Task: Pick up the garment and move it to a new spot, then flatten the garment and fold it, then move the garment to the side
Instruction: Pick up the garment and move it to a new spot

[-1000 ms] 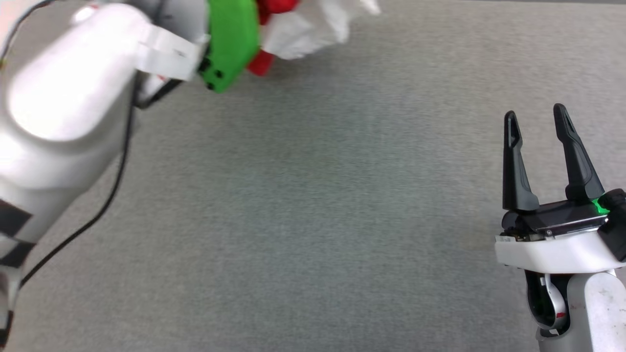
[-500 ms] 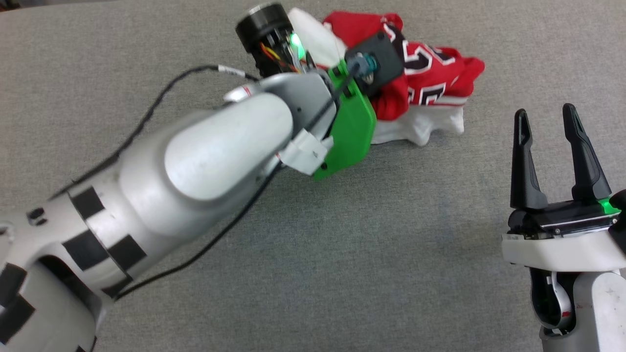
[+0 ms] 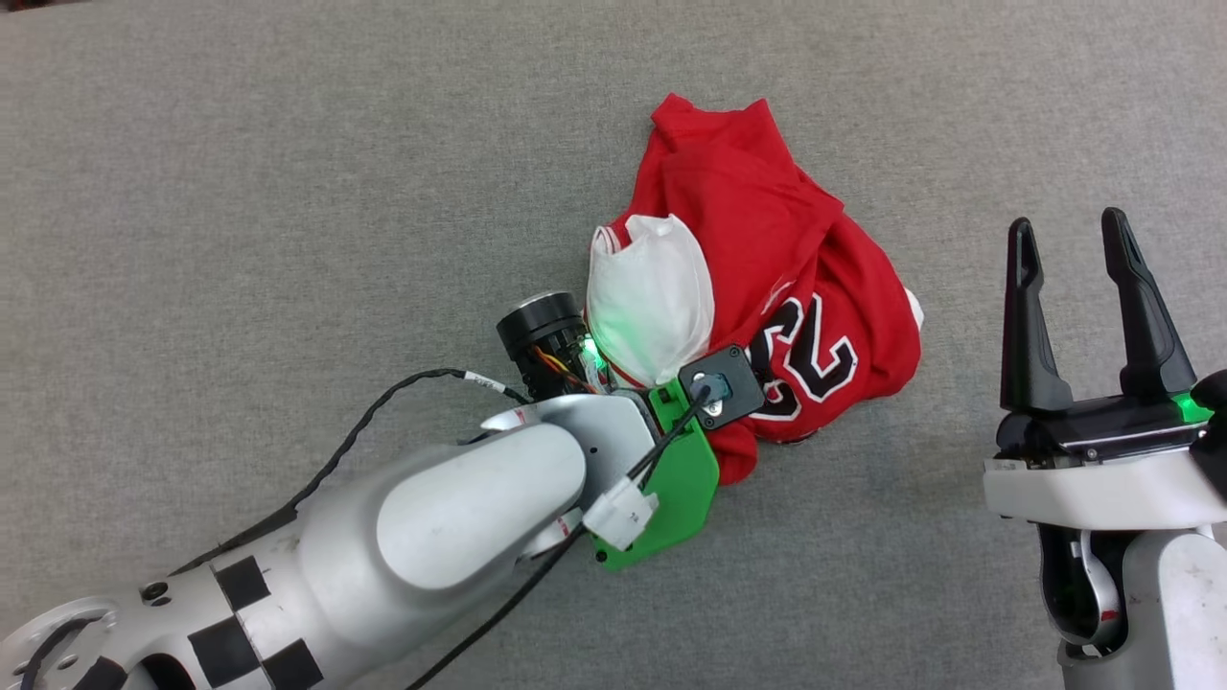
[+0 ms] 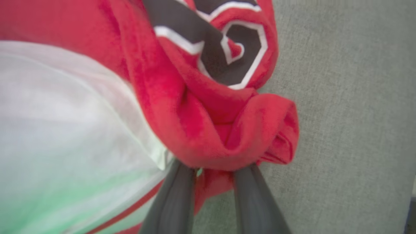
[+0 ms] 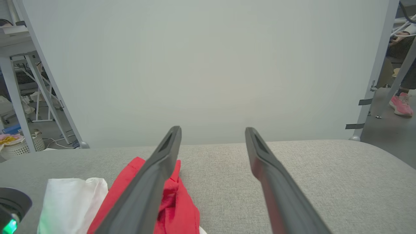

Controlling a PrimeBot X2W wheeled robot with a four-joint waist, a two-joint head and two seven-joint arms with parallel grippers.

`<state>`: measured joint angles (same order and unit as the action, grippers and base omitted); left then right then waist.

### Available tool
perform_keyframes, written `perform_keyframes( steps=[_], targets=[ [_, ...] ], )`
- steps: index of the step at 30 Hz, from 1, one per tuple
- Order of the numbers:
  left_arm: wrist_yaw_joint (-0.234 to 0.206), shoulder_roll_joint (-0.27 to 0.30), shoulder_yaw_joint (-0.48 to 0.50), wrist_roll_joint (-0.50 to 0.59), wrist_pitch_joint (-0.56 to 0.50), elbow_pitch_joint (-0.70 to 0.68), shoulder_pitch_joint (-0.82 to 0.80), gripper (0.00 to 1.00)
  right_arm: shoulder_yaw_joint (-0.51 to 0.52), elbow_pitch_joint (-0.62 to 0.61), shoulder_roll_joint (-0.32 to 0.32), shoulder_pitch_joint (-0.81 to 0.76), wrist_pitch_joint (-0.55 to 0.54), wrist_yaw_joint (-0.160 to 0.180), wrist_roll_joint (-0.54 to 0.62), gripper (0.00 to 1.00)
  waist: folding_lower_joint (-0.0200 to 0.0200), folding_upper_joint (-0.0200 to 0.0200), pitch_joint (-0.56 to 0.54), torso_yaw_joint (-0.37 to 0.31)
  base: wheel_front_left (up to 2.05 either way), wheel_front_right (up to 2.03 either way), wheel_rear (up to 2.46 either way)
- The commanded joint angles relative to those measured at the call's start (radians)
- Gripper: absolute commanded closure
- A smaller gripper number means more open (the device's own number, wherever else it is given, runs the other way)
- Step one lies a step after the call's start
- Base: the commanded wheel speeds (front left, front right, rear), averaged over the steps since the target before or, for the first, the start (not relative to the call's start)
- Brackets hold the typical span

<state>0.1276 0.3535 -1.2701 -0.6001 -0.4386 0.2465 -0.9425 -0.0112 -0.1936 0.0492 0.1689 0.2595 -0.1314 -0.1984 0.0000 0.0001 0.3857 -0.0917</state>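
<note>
The left gripper [image 4: 214,169] pinches a thin bunched fold of the red jersey-style T-shirt [image 3: 757,240] with white sleeves and a black number 23. So small a bite may slip if the cloth drags on the grey fabric surface [image 3: 288,192]. The shirt lies crumpled just beyond its fingertips; the right gripper [image 3: 1069,230] stands open, empty, nearby.

A grey fabric surface [image 3: 288,192], a pale backdrop panel [image 5: 208,65], a pink shoe [image 5: 401,104].

Garment [image 3: 767,278] heaped on table [image 3: 288,192]. At its near-left edge, left gripper [image 4: 214,167], a fold between the fingers [image 4: 172,201]. Right of garment, well apart, right gripper [image 3: 1069,235]. Behind garment, beyond table edge, panel [image 5: 208,65].
</note>
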Motion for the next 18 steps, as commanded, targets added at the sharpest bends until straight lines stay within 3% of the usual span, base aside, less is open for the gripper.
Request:
perform_keyframes(
  steps=[1, 4, 6, 13, 18],
  targets=[
    [0.003, 0.011, -0.010, -0.001, 0.057, 0.027, 0.007, 0.00, 0.002, 0.006, 0.001, -0.006, 0.002, 0.001, 0.002, 0.00, 0.0000, -0.0001, -0.022, 0.016, 0.00, 0.00, 0.00],
    [0.003, -0.001, 0.011, 0.000, 0.195, 0.084, -0.014, 0.00, 0.003, 0.015, 0.001, -0.022, 0.002, 0.001, 0.005, 0.00, 0.0000, -0.0001, -0.055, 0.027, 0.00, 0.00, 0.00],
    [-0.021, -0.015, 0.047, 0.009, 0.298, 0.108, -0.013, 0.00, 0.006, 0.021, 0.001, -0.036, 0.002, 0.001, 0.007, 0.00, 0.0000, -0.0001, -0.082, 0.035, 0.00, 0.00, 0.00],
    [-0.145, -0.012, 0.119, 0.031, 0.525, 0.144, 0.058, 0.00, 0.027, 0.038, 0.001, -0.098, 0.002, 0.001, 0.020, 0.00, 0.0000, -0.0001, -0.175, 0.081, 0.00, 0.00, 0.00],
    [-0.265, 0.027, 0.193, 0.013, 0.649, 0.124, 0.154, 0.00, 0.036, 0.046, 0.001, -0.136, 0.002, 0.001, 0.029, 0.00, 0.0000, -0.0001, -0.225, 0.114, 0.00, 0.00, 0.00]
  ],
)
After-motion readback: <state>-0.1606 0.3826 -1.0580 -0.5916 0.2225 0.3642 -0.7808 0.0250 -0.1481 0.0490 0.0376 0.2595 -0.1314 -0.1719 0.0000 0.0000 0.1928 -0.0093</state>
